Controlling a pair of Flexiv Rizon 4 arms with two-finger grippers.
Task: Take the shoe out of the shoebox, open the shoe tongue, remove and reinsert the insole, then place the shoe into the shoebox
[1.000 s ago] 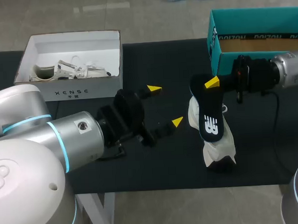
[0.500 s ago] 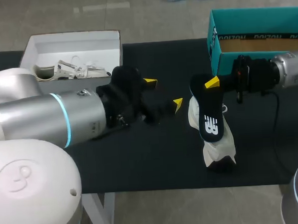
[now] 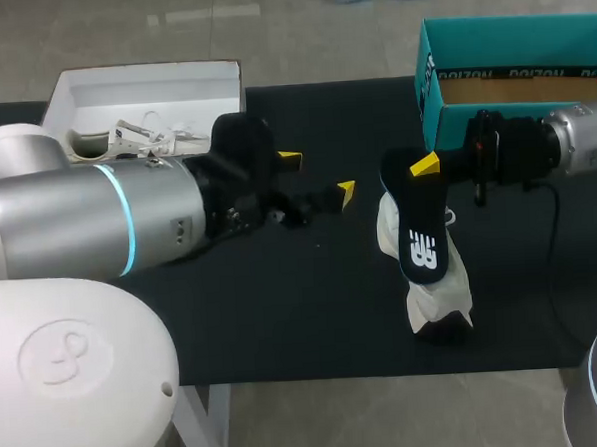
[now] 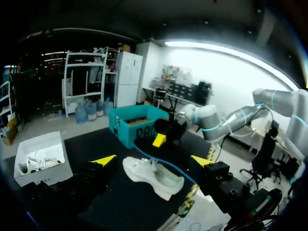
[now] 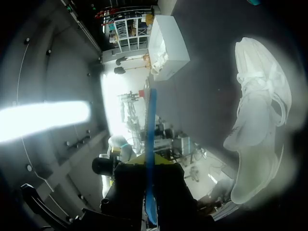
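Left gripper (image 3: 318, 176) has swung toward the white box (image 3: 151, 86); its 2 fingers stand wide apart, holding nothing. Right gripper (image 3: 423, 165) is clamped on 1 dark insole (image 3: 421, 232), with only 1 yellow tip showing. Of 2 boxes, the white one holds 1 boxed shoe (image 3: 144, 139), its front hidden by the left arm; the teal shoebox (image 3: 510, 47) shows a brown floor. 1 white shoe (image 3: 437, 286) lies on the table near the shoebox, partly covered by the insole.

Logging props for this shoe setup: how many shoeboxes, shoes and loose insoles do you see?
Shoeboxes: 2, white shoebox and teal shoebox
Shoes: 2, boxed shoe and loose shoe
Insoles: 1, black insole
Total: 5
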